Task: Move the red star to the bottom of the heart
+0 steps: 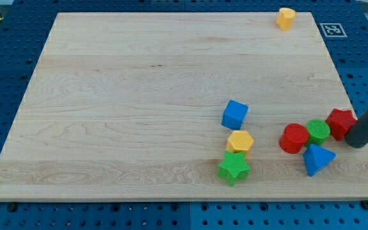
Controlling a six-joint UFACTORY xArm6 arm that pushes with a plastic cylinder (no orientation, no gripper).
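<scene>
Red star [341,122] close to the right edge of the wooden board [139,102], at roughly four o'clock from the board's centre. Touching, or all but touching, a green round block [318,131] at its eight o'clock, with a red cylinder [293,138] just beyond that and a blue triangular block [317,158] at about seven o'clock. Far off at eleven o'clock, near the top edge, a yellow block [285,18], taken here for the heart, though small and hard to read. Well apart at nine o'clock, a blue cube [234,114], a yellow hexagon [239,141] and a green star [233,168]. My tip [358,144] just beside the red star at its four o'clock, contact impossible to confirm; a bare rod with nothing to open or close and nothing carried. Probably light, rigid and quick to slide on smooth wood, yet prone to spin if struck on one point. No grasping possible, so best pressed in a notch between two points on the five o'clock side, in line with its middle, to drive it toward eleven o'clock and stop just at the heart's six o'clock.
</scene>
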